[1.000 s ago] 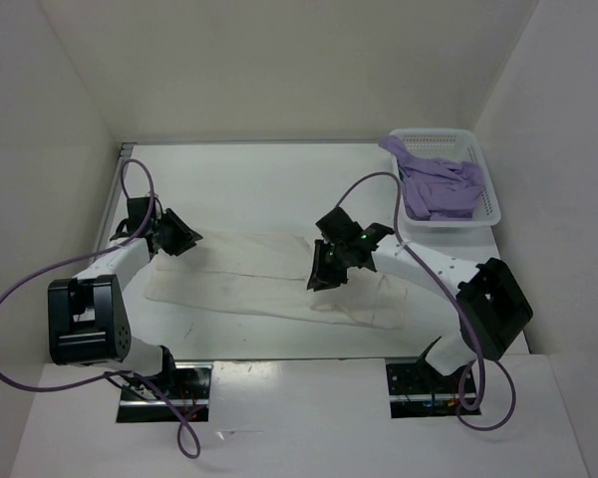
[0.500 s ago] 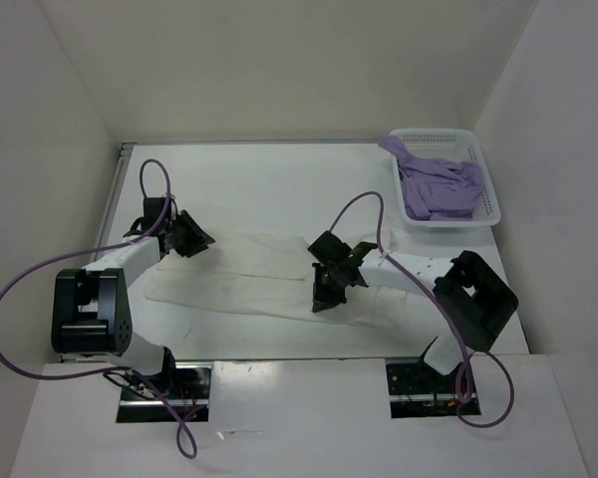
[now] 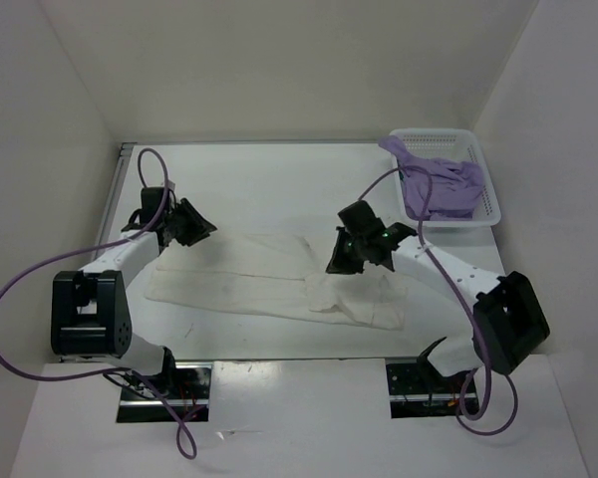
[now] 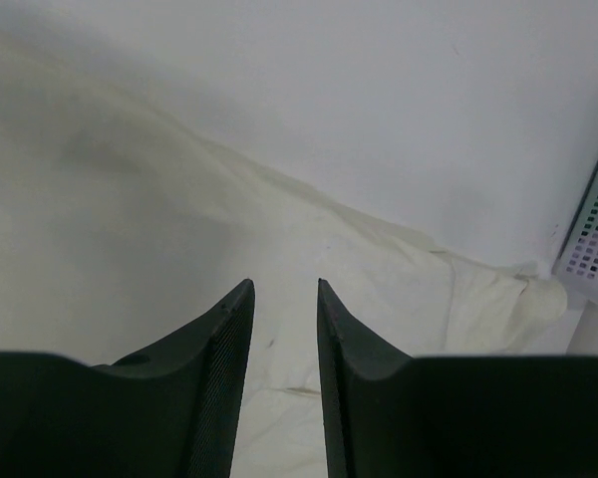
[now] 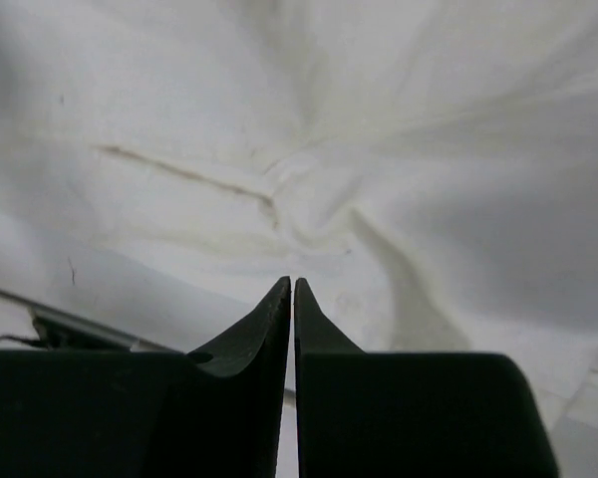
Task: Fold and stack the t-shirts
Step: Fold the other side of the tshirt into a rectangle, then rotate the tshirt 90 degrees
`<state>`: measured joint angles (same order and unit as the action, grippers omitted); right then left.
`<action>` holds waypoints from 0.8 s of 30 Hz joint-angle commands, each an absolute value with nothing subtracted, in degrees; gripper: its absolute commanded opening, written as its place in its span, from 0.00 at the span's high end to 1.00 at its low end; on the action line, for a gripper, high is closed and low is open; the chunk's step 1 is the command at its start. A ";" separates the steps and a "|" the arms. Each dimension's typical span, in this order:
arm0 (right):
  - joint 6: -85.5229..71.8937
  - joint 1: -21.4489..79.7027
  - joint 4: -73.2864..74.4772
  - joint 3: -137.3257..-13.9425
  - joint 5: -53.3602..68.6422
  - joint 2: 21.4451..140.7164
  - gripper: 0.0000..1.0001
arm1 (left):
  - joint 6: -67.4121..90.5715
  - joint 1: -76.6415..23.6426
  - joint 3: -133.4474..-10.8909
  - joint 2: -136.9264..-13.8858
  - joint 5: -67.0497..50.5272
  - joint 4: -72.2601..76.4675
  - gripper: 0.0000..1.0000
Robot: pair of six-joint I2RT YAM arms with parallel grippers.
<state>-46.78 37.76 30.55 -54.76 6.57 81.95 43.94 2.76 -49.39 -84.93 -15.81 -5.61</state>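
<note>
A white t-shirt (image 3: 239, 279) lies spread in a long strip across the middle of the table. My left gripper (image 3: 201, 225) hovers at the shirt's upper left end, open with a narrow gap and empty; in the left wrist view the gripper (image 4: 284, 284) is over the cloth (image 4: 379, 289). My right gripper (image 3: 347, 261) is over the shirt's right half, shut, with no cloth showing between its fingers. In the right wrist view the gripper (image 5: 293, 284) is above wrinkled cloth (image 5: 379, 149). Purple t-shirts (image 3: 439, 189) lie in a basket.
A white plastic basket (image 3: 488, 204) stands at the table's back right corner; its mesh wall shows in the left wrist view (image 4: 593, 239). White walls enclose the table on three sides. Purple cables loop from both arms.
My right gripper has moved up and to the right, away from the shirt's lower middle. My left gripper has shifted slightly to the right and farther back. The shirt's middle is a little more bunched.
</note>
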 commanded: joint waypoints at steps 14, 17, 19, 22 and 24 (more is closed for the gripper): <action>-51.33 44.82 27.52 -44.74 5.35 87.36 0.94 | 44.03 -0.26 -48.60 -85.52 -17.23 -3.78 0.61; -50.46 44.82 29.35 -46.82 4.49 86.67 0.90 | 43.42 -0.26 -51.06 -85.52 -17.23 -4.83 0.61; -45.63 39.06 34.45 -52.73 3.33 81.83 0.82 | 41.31 -0.26 -53.53 -85.52 -17.23 -6.24 0.61; -44.21 31.94 34.45 -53.26 4.83 78.93 0.84 | 40.69 -0.26 -52.91 -85.52 -17.23 -6.24 0.61; -43.68 29.28 33.84 -53.26 2.73 79.45 0.89 | 40.17 -0.87 -52.91 -87.09 -17.23 -6.24 0.61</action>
<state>-46.09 33.17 33.04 -51.35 5.06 81.56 42.33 -0.38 -51.53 -85.45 -17.19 -6.46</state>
